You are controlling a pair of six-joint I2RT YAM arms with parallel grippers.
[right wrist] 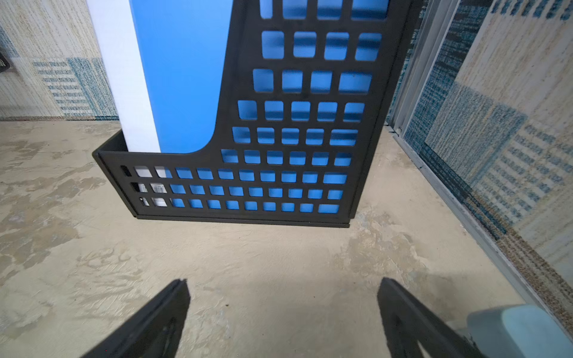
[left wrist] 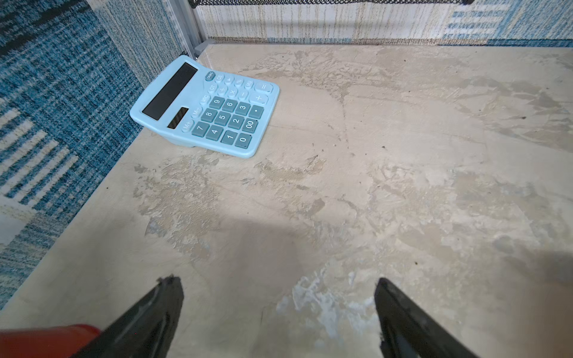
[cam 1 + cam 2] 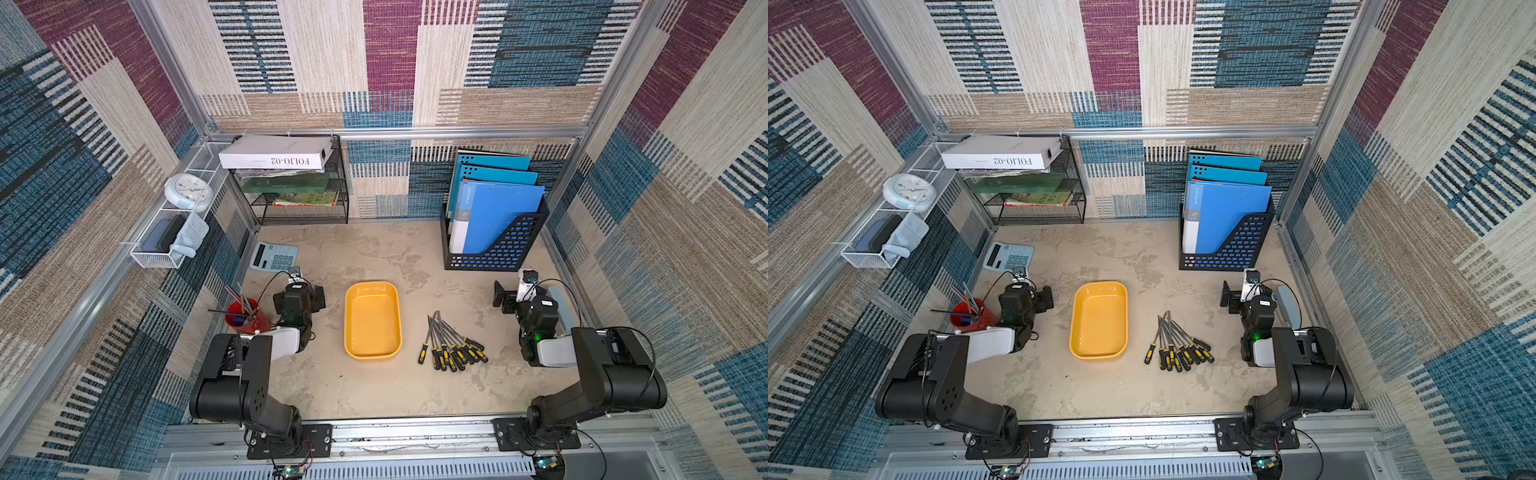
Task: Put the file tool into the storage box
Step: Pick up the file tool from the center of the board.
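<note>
Files (image 3: 446, 347) are seen fanned by the box (image 3: 372, 320): stiff, light, prob. best taken at handles (image 3: 456, 358). L/R jaws spread, empty.

Files (image 3: 452, 352) right of storage box (image 3: 372, 320)

In both top views, right of frame centre, the files (image 3: 451, 345) (image 3: 1177, 347) overlap; their count is indeterminate. Left wrist view: the blurred red cup (image 2: 46, 341) is cut off by the frame edge.
</note>
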